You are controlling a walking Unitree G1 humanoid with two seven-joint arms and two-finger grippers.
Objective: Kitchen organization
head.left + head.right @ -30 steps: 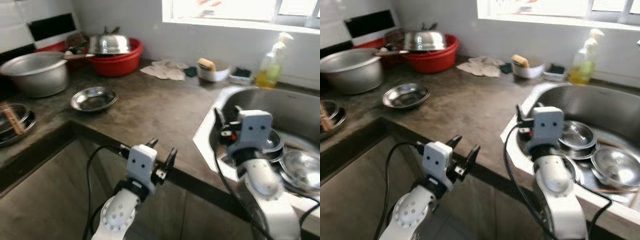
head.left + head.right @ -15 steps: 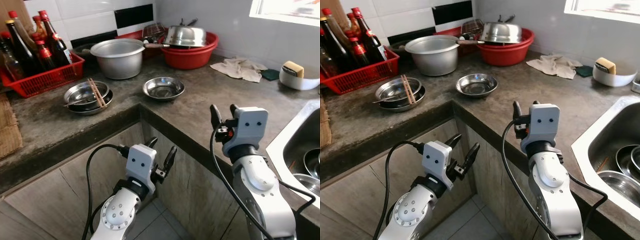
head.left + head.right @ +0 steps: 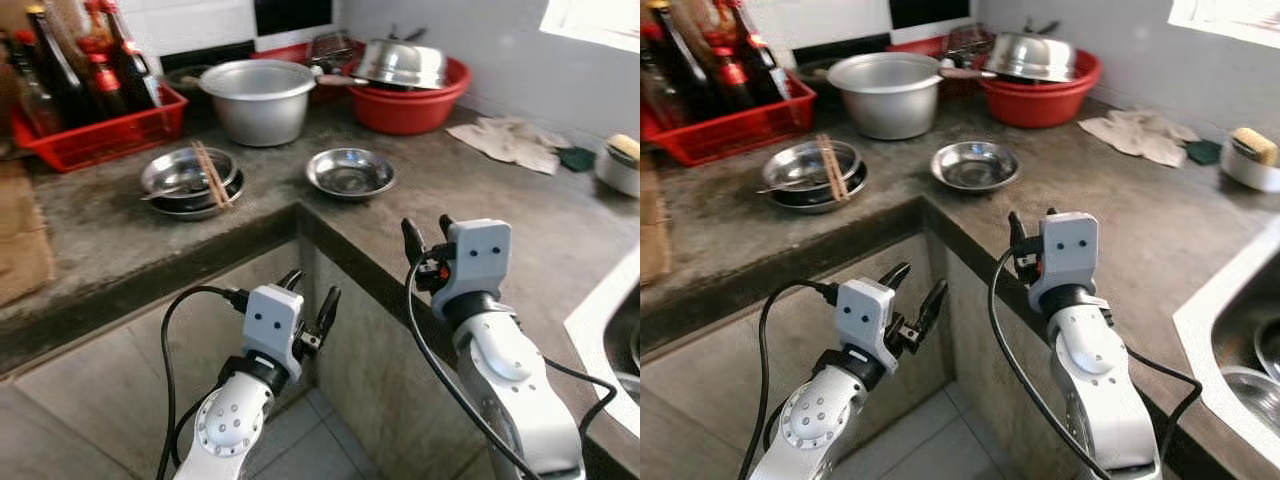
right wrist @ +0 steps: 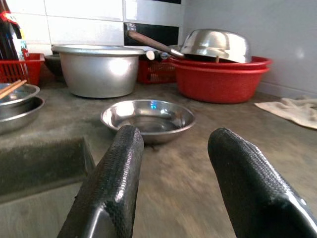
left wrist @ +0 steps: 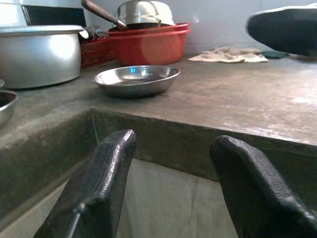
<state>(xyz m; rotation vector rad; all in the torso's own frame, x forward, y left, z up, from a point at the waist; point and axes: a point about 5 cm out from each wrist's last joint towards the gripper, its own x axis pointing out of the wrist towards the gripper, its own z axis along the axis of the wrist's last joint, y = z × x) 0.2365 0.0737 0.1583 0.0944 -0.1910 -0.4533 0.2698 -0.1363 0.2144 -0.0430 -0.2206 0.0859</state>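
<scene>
Both grippers, left gripper (image 3: 308, 300) and right gripper (image 3: 424, 238), are released and empty; organization appears barely started, with steel dish (image 3: 350, 173) and stacked bowls (image 3: 187, 180) unsorted.

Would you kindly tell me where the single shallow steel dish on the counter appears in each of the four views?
Left eye: shallow steel dish, upper centre.
Right eye, upper centre.
Left wrist, above the finger gap.
Right wrist, centre.
Shared landmark: red basin behind it.
</scene>
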